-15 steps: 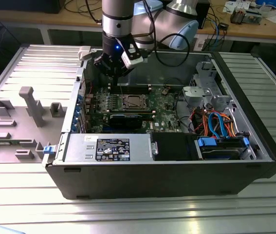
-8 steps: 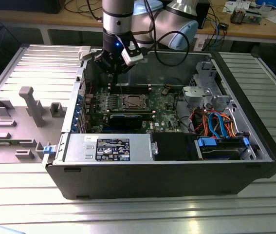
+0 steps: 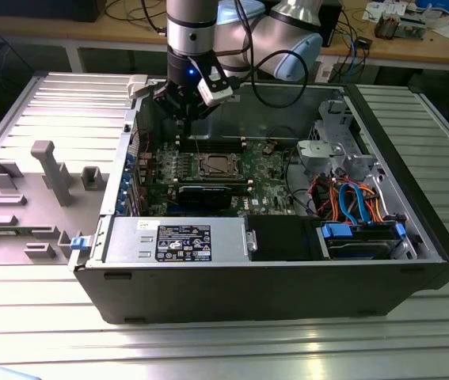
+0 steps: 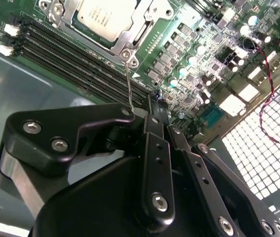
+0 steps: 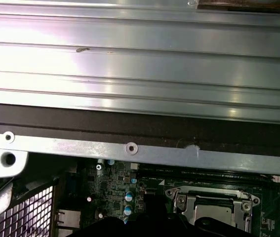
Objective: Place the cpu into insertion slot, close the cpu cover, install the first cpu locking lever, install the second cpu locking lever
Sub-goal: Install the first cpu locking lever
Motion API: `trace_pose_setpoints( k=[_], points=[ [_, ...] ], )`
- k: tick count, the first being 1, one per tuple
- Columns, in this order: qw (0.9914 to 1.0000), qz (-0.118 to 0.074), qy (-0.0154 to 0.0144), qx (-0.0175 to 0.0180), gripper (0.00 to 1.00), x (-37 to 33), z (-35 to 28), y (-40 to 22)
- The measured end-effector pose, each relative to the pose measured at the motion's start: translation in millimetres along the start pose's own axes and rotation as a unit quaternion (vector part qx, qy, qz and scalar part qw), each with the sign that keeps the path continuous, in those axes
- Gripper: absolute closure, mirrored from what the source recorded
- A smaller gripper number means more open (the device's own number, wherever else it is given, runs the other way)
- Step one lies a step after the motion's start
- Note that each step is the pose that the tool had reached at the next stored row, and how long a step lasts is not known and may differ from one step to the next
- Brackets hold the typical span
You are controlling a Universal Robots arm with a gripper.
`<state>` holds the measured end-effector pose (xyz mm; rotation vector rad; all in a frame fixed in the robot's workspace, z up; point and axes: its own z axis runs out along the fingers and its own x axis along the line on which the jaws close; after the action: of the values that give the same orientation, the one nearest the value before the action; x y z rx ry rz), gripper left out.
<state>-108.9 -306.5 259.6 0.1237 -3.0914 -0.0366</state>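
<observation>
The cpu (image 4: 102, 17), a silver-topped square, lies in the insertion slot (image 3: 216, 165) on the green board inside the open computer case. The cpu cover (image 4: 130, 39) lies flat around it as a silvery frame. From the socket's corner a thin wire locking lever (image 4: 129, 84) stands up, and its free end meets the side of one black finger. My gripper (image 4: 152, 103) has its fingers together; the lever is not between the fingertips. In the exterior view the gripper (image 3: 186, 107) hangs over the case's far side, above the socket. The first wrist view catches the socket frame (image 5: 211, 202) below the case rim.
Long black memory slots (image 4: 75, 64) run beside the socket. A red wire (image 4: 268, 84) crosses the board near the perforated back panel (image 4: 263, 153). The case's far wall (image 5: 130, 148) is close behind the gripper. Power supply (image 3: 180, 241), drive cage (image 3: 359, 206) and grey fixtures (image 3: 50, 170) lie farther off.
</observation>
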Motion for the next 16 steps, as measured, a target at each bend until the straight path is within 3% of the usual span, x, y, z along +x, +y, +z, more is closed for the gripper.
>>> trace_pose_setpoints(
  k=[16],
  points=[
    [1.0,0.0,0.0001,0.0017,0.89,-12.3,-0.6,-1.0]
  ],
)
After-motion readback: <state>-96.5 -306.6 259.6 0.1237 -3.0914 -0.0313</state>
